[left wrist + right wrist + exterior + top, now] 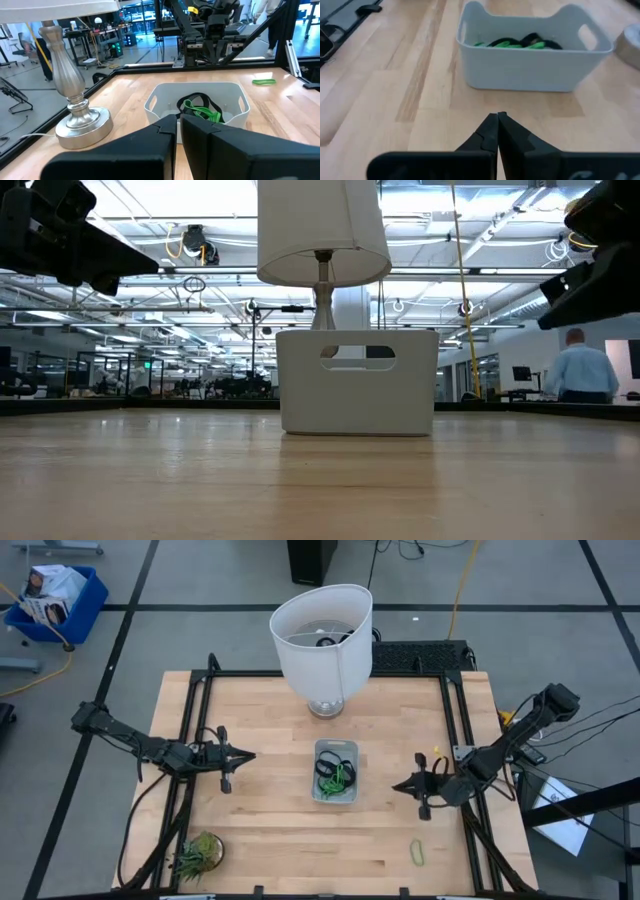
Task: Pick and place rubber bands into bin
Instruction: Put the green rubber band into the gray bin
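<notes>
The pale bin (319,776) stands in the middle of the wooden table and holds several green and dark rubber bands (336,774), which also show in the left wrist view (200,109) and the right wrist view (520,43). One light-green rubber band (417,851) lies flat near the table's front right; the left wrist view shows it too (264,81). My left gripper (248,755) hovers left of the bin, shut and with nothing in it (178,121). My right gripper (397,785) hovers right of the bin, pointing at it, shut and with nothing in it (497,118).
A white-shaded lamp (322,635) stands on its metal base (82,125) just behind the bin. A small spiky green plant (198,854) sits at the front left corner. Black frame rails (196,740) run along both sides of the table. Bare wood lies in front of the bin.
</notes>
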`<state>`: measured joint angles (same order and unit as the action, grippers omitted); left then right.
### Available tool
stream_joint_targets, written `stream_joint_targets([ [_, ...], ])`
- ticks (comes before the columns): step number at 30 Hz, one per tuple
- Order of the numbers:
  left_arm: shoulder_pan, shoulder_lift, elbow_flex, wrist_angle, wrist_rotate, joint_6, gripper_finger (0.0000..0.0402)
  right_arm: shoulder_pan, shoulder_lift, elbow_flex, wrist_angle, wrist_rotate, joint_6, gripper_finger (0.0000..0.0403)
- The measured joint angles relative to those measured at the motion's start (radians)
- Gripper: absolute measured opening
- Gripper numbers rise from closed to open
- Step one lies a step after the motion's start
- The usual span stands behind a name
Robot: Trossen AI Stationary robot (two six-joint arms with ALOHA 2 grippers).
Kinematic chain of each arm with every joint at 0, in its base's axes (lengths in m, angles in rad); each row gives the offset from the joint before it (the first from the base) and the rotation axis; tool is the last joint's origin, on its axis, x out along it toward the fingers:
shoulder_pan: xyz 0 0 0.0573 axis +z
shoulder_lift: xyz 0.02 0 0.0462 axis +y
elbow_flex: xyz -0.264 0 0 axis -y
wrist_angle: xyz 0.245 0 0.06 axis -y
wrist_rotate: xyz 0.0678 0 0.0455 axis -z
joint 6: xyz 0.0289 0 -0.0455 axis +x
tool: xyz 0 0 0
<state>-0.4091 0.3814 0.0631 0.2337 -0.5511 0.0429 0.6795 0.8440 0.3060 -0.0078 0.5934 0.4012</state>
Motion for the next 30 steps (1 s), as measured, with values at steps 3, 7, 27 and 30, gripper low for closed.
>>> stream_joint_targets([
  [3, 0.000, 0.000, 0.000, -0.007, 0.000, -0.002, 0.0033, 0.026, 0.008, -0.001, 0.009, -0.070, 0.006, 0.0000],
  [7, 0.000, 0.000, 0.000, -0.008, 0.000, -0.003, 0.0033, 0.099, 0.020, -0.001, 0.049, -0.101, 0.043, 0.0000],
  [27, 0.000, 0.000, 0.000, -0.021, 0.000, -0.053, 0.0033, 0.349, 0.394, 0.389, -0.346, -0.072, 0.390, 0.0000],
  [30, 0.000, 0.000, 0.000, -0.021, 0.000, -0.051, 0.0033, 0.363, 0.434, 0.410, -0.369, -0.080, 0.429, 0.0000],
])
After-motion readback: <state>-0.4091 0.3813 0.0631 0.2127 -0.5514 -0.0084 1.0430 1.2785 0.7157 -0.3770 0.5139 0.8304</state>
